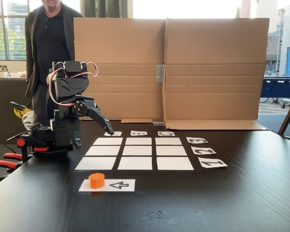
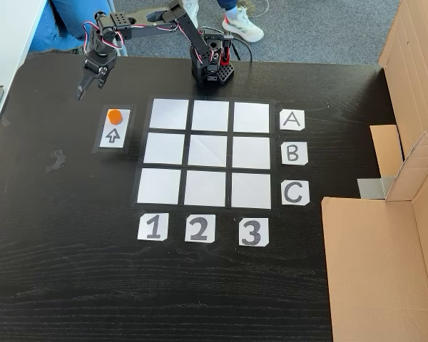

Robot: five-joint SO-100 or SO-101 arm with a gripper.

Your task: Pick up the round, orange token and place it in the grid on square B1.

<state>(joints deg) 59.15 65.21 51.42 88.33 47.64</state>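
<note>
Tool [image 2: 80, 92] hangs above the black desk [image 2: 71, 271], apparently open and holding nothing, near the arrow card [image 2: 115, 135]. On that card's end sits the token [image 2: 114, 115], beside the grid [image 2: 207, 153]; square B1 [image 2: 163, 149] lies bare.

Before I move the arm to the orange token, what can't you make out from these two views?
- Gripper opening: fingers too small in both fixed views.
- Height between gripper and table: unclear from above.
- A, B, C labels: foreshortened, A partly behind the arm.
- Token underside: hidden on its arrow card.
</note>
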